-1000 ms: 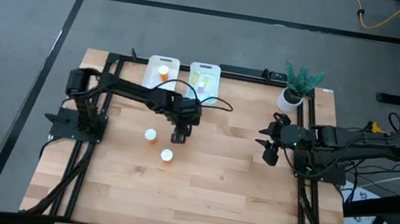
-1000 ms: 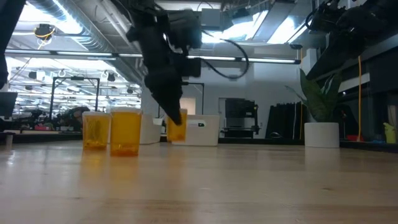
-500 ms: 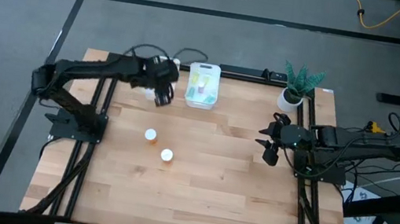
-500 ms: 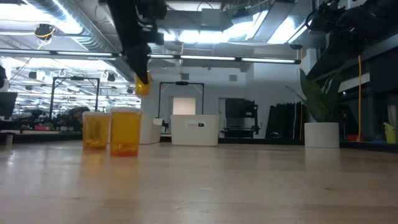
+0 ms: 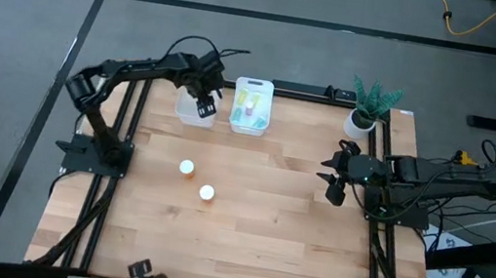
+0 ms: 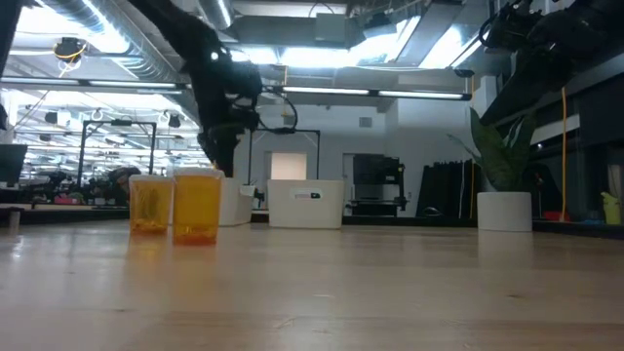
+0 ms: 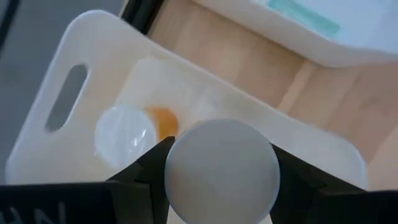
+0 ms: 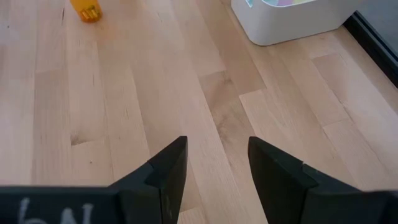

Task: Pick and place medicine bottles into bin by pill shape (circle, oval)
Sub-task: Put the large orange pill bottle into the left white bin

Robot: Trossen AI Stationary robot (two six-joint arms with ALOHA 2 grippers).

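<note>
My left gripper (image 5: 206, 106) hangs over the white left bin (image 5: 183, 110) at the table's far edge, shut on an orange medicine bottle whose white cap (image 7: 222, 168) faces the wrist camera. Another orange bottle (image 7: 134, 127) stands upright in that bin (image 7: 93, 37). Two orange bottles (image 5: 187, 167) (image 5: 206, 193) stand upright on the table; in the low view they are at the left (image 6: 149, 203) (image 6: 198, 205). The right bin (image 5: 250, 127) holds pale bottles. My right gripper (image 5: 336, 179) is open and empty at the table's right side. My left gripper pinches the bottle between its two fingers (image 7: 149, 167), one on each side just under the white cap (image 7: 186, 186), which hides the sides. The fingers point down from above. The bottle stands upright, cap up, over the left bin; whether it touches the bin's floor I cannot tell.
A white pot with a green plant (image 5: 366, 105) stands at the far right corner. A black frame runs round the table. Bare wood lies between the two standing bottles and my right gripper (image 8: 211, 155).
My left gripper has carried the orange bottle from the table's middle up and toward the far left, over the left bin, then come down there. It has stayed shut on the bottle. The two standing bottles have not moved.
</note>
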